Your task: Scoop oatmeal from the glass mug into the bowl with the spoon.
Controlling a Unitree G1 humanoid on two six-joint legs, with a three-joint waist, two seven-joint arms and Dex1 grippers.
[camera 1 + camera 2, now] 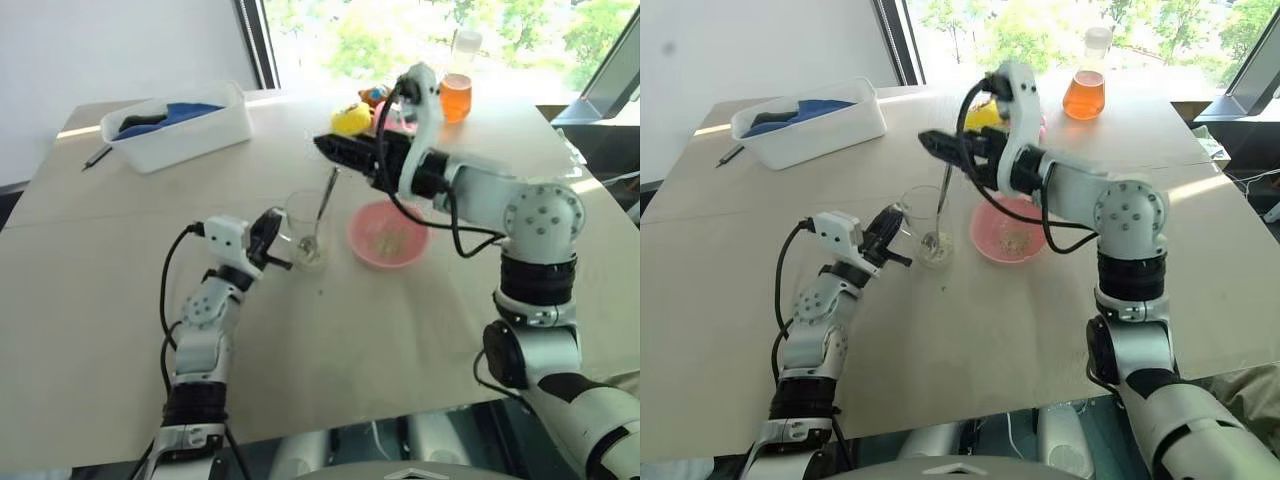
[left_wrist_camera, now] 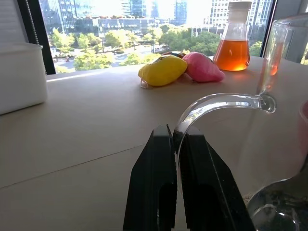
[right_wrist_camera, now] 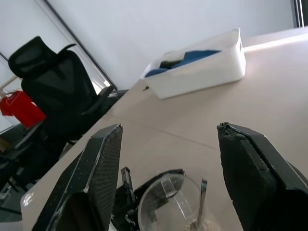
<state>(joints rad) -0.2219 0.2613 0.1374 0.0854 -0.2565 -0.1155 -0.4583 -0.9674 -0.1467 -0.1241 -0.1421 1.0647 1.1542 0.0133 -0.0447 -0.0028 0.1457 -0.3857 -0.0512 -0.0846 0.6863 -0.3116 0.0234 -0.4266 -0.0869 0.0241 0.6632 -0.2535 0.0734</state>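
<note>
Pale wooden worktop (image 1: 400, 330) by a sunlit window; we read no writing. Near its middle, our left gripper (image 2: 177, 144) pinches the clear glass mug's (image 1: 305, 228) handle beside the pink bowl (image 1: 388, 234); slim silver spoon (image 1: 322, 212) stands inside; right gripper (image 3: 168, 144) gapes empty above.

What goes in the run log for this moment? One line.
left gripper: shut on glass mug handle | right gripper: open above mug | spoon: in mug | bowl: some oatmeal

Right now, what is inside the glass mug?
The spoon stands in the glass mug, its handle leaning on the rim, bowl end at the bottom. Whether oatmeal remains there cannot be made out through the glass.
</note>
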